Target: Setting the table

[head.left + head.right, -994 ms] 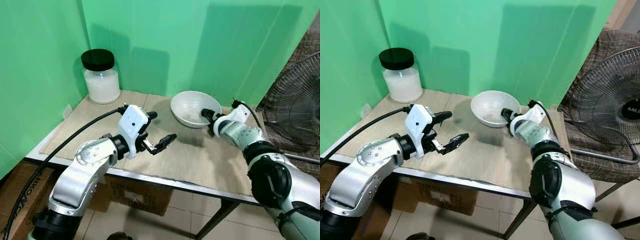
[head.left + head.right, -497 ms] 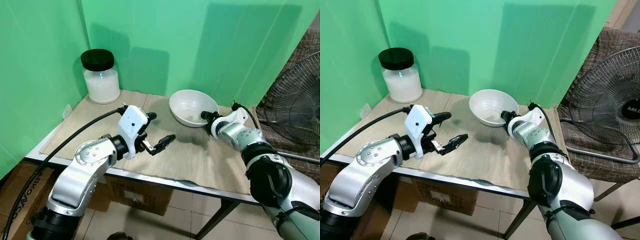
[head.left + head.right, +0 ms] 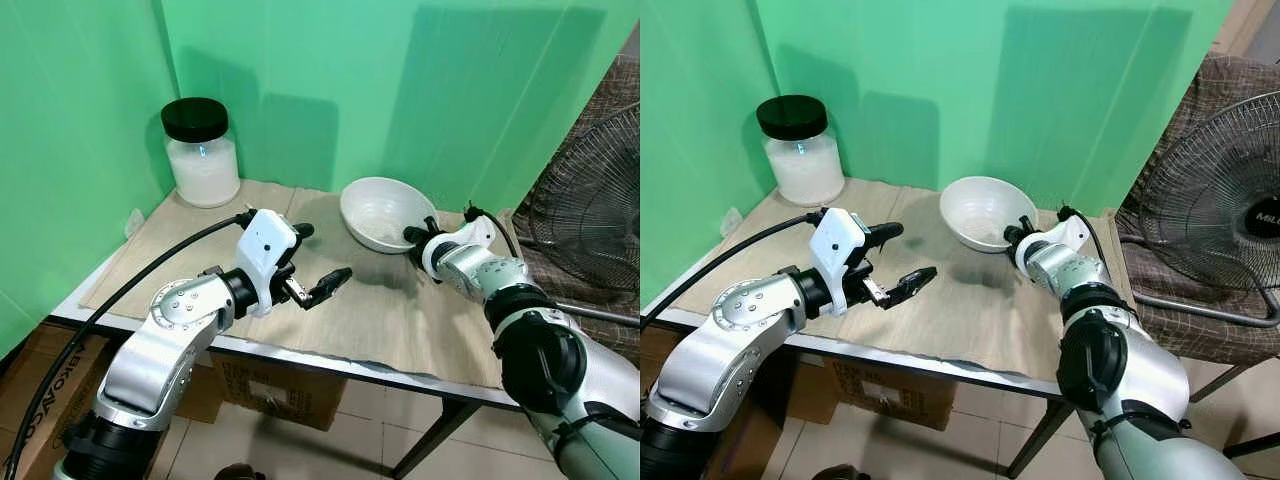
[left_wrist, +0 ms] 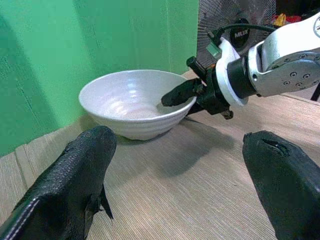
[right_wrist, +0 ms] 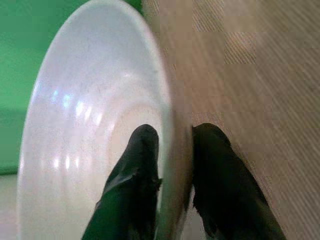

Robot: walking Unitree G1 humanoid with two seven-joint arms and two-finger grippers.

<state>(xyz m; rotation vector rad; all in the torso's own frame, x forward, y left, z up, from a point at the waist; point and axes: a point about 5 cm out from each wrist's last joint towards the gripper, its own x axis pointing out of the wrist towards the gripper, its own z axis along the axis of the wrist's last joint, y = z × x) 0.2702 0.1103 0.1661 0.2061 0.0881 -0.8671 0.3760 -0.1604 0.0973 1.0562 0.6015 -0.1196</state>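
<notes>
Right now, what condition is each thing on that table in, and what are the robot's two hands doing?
Bowl: upright, looks empty, its rim pinched by the right hand.
Jar: upright, black lid on, holding something white.
Right hand: shut on the bowl's rim, one finger inside, one outside.
Left hand: open, holding nothing, hovering over the table.
Fan: standing beside the table; spinning or not, cannot tell.

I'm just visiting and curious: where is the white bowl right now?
The white bowl sits at the table's far side, toward the right, its rim pinched by the right gripper.
</notes>
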